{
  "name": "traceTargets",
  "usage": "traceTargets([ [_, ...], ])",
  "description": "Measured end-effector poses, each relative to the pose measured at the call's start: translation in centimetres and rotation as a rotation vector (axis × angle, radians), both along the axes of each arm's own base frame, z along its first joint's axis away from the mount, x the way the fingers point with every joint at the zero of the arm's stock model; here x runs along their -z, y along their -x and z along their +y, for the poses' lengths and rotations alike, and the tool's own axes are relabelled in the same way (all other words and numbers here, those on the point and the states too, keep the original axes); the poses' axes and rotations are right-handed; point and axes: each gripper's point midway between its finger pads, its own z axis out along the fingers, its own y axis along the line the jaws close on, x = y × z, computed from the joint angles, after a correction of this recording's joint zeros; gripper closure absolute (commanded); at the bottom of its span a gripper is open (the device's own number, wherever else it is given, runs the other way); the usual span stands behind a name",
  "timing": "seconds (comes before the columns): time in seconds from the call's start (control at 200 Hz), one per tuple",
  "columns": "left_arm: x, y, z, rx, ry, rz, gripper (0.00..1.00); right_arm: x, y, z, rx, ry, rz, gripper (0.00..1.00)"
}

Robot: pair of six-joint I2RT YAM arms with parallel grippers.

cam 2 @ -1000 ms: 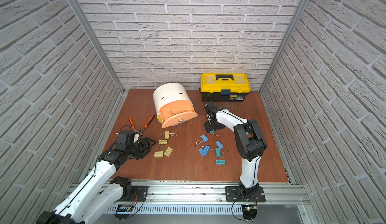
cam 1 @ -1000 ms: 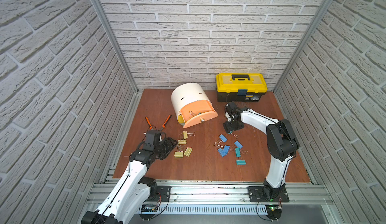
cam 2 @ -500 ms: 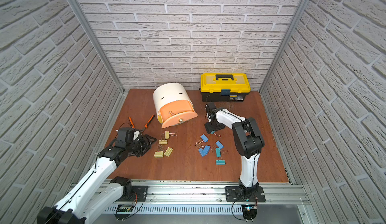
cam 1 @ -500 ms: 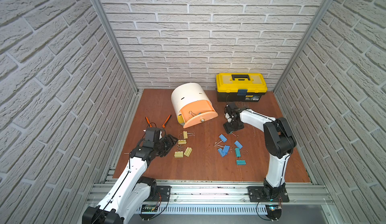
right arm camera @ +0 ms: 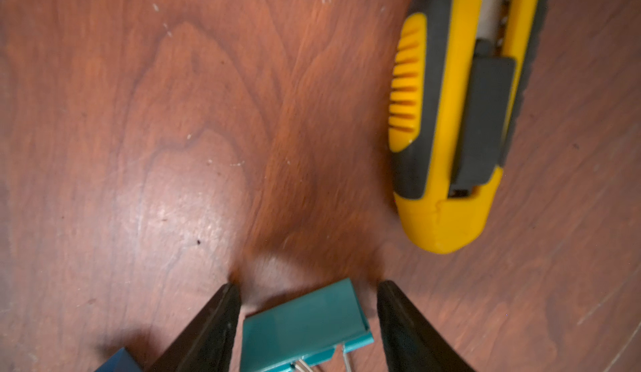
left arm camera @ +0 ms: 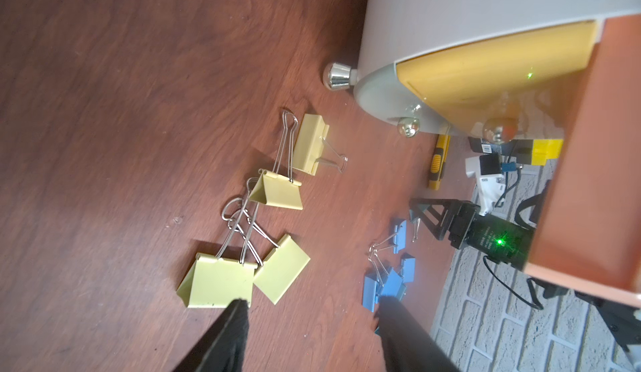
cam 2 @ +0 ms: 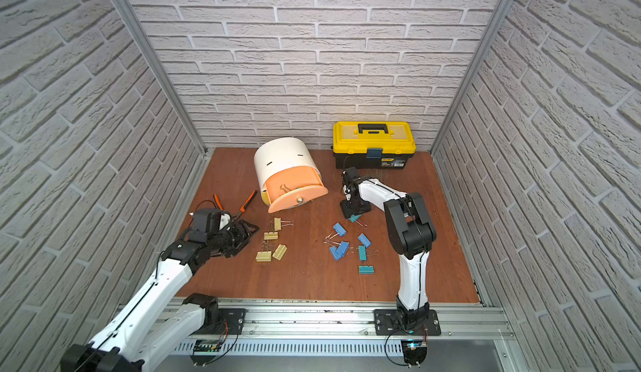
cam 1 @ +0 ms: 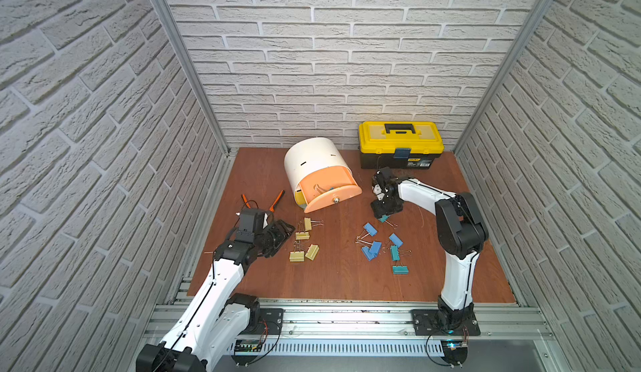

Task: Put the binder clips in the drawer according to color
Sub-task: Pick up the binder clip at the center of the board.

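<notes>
The drawer point(cam 1: 312, 158) is a white barrel cabinet with its peach top drawer point(cam 1: 333, 193) pulled out; a clip's wire handles show inside. Several pale yellow binder clips point(cam 1: 302, 236) lie in front of it, with blue ones point(cam 1: 371, 228) and teal ones point(cam 1: 394, 252) to the right. My right gripper point(right arm camera: 308, 285) points down over one teal clip point(right arm camera: 305, 321). Its fingers stand either side of the clip, with a gap showing on one side. My left gripper point(left arm camera: 314, 301) is open and empty, raised beside the yellow clips point(left arm camera: 216, 283).
A yellow-black utility knife point(right arm camera: 458, 110) lies just beyond the right gripper. A yellow-and-black toolbox point(cam 1: 401, 143) stands at the back wall. Orange-handled pliers point(cam 1: 275, 201) lie behind the left gripper. Brick walls close in three sides.
The right gripper's jaws have narrowed around the teal clip. The left arm has shifted slightly, and its gripper stays by the yellow clips.
</notes>
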Motion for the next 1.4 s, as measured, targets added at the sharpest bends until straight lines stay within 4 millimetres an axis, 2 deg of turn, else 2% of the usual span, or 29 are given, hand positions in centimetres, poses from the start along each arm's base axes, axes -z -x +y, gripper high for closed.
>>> traceTargets([
  [0.37, 0.0, 0.0, 0.0, 0.001, 0.001, 0.000, 0.36, 0.1, 0.3, 0.1, 0.011, -0.046, -0.019, 0.31],
  [0.5, 0.0, 0.0, 0.0, 0.002, 0.002, -0.001, 0.36, 0.2, 1.1, -0.1, 0.017, -0.049, -0.014, 0.31],
  [0.795, -0.2, 0.0, -0.1, 0.004, 0.006, -0.007, 0.36, 0.2, 2.2, -0.4, 0.032, -0.048, -0.005, 0.38],
  [0.99, -0.7, 0.1, -0.1, 0.005, 0.012, -0.028, 0.36, 0.2, 2.4, -0.4, 0.043, -0.051, -0.003, 0.47],
  [1.4, -1.0, 0.1, -0.1, 0.003, 0.015, -0.038, 0.35, -0.1, 2.9, -0.6, 0.087, -0.050, 0.012, 0.53],
])
